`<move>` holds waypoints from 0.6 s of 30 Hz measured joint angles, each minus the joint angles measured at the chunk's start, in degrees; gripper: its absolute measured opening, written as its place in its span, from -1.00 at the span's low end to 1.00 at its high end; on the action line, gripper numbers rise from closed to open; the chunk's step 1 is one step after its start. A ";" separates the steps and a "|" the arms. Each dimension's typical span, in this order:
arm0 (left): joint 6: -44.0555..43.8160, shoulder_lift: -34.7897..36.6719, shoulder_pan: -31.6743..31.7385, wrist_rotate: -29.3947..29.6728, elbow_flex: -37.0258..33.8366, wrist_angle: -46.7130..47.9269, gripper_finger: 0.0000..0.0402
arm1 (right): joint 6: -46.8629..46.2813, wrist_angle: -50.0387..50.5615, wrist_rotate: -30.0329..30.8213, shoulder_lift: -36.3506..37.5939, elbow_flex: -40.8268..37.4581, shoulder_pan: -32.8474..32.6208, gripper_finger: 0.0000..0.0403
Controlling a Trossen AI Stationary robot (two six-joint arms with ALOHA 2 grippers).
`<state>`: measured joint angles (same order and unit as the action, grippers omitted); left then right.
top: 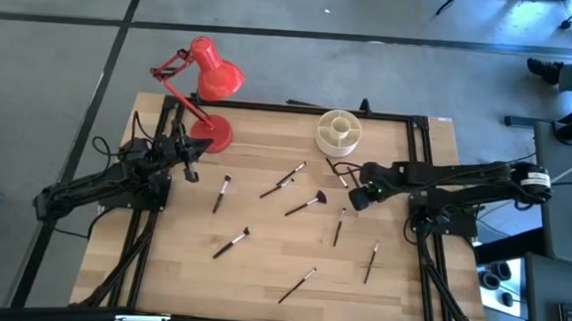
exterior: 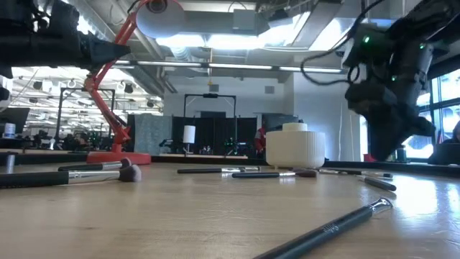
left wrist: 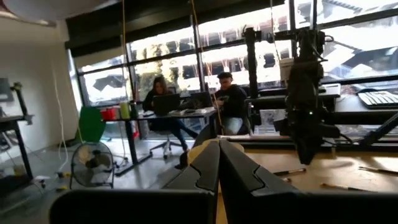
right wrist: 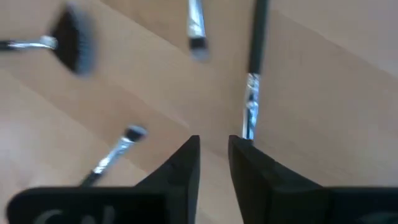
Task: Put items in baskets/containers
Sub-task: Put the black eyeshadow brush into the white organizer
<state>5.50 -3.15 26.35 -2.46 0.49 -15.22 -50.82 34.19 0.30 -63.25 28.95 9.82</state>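
My right gripper [right wrist: 213,152] hangs over the wooden table [top: 259,268], its dark fingers [right wrist: 180,168] nearly together with a narrow gap, grasping nothing. Just ahead of the tips lies a slim dark-handled makeup brush with a silver ferrule [right wrist: 252,93]. A black fan-shaped brush [right wrist: 71,43] and other brushes lie scattered nearby. The round cream-white ribbed organiser cup with inner dividers [top: 339,131] stands near the table's far edge. My left gripper [left wrist: 217,165], fingers pressed together and empty, waits beside the red desk lamp [top: 206,81].
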 joint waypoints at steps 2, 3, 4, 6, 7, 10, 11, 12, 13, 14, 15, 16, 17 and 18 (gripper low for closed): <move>-1.38 -1.78 0.00 -0.63 0.00 0.05 -0.97 | 0.45 1.70 -0.15 -2.02 0.68 0.89 -0.44; -1.97 -2.85 0.00 -1.15 0.00 0.24 -0.97 | 0.95 2.28 -0.04 -2.91 1.17 1.25 -0.39; -2.59 -3.99 0.00 -1.65 0.00 0.23 -0.97 | 1.54 2.66 0.26 -3.75 1.79 1.46 -0.34; -3.89 -6.29 0.00 -2.16 0.00 0.21 -0.97 | 2.84 2.78 1.42 -5.42 3.04 1.75 -0.24; -4.47 -7.52 0.00 -2.21 0.00 0.21 -0.97 | 3.58 2.78 1.99 -6.24 3.65 1.75 -0.20; -5.65 -10.98 -0.11 -2.21 0.00 0.20 -0.97 | 5.25 2.40 3.98 -9.45 4.97 1.74 -0.12; -5.80 -12.06 -0.23 -2.16 0.00 0.16 -0.97 | 5.86 2.46 4.19 -10.78 5.17 1.73 -0.11; -5.86 -13.04 -0.46 -1.84 0.00 0.21 -0.97 | 6.45 2.69 4.17 -12.28 5.30 1.73 -0.11; -5.94 -13.92 -0.69 -1.37 0.00 0.16 -0.97 | 6.74 3.03 4.20 -13.73 5.45 1.73 -0.11; -6.01 -14.71 -0.96 -0.66 0.00 0.06 -0.97 | 7.21 3.20 4.30 -15.10 5.86 1.73 -0.11; -5.99 -15.42 -1.24 0.21 0.00 -0.06 -0.97 | 7.80 3.21 4.35 -16.34 6.16 1.73 -0.13; -6.01 -15.99 -1.50 1.29 0.00 -0.03 -0.97 | 8.29 3.30 4.51 -17.59 6.50 1.73 -0.15; -6.01 -16.43 -1.68 2.49 0.00 -0.05 -0.97 | 8.90 3.37 4.59 -18.70 6.87 1.72 -0.18; -6.00 -16.79 -1.93 3.55 0.00 -0.05 -0.97 | 9.53 3.88 4.45 -19.69 7.45 1.71 -0.22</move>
<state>-0.50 -19.95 24.42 1.09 0.49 -15.27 -41.29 38.07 4.76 -82.95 36.40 11.53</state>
